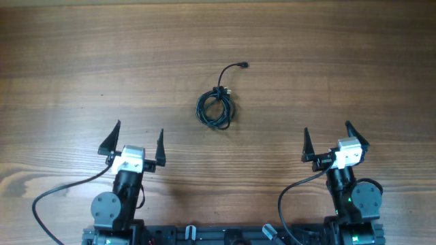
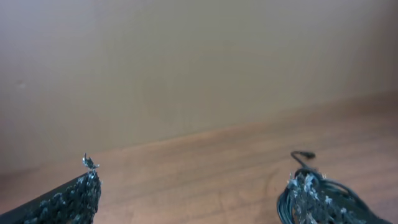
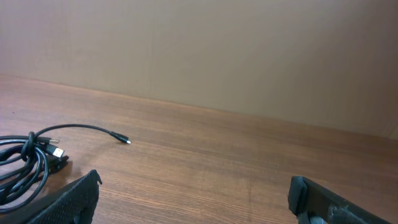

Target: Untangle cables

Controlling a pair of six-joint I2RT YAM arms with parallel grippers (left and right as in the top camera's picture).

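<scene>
overhead, the cables [image 1: 216, 107] lay tightly coiled on the table [image 1: 68, 61], untouched, ahead of the left gripper [image 1: 139, 129] and right gripper [image 1: 327, 127], both jaws wide, apparently readied for a reach; the left wrist saw the coil at lower right, the right wrist at lower left.

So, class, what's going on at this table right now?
Nothing is being handled yet. The cables lie coiled in a bundle on the wooden table, with one plug end trailing out. The left hand and right hand are both open, held back from the bundle and touching nothing.
</scene>
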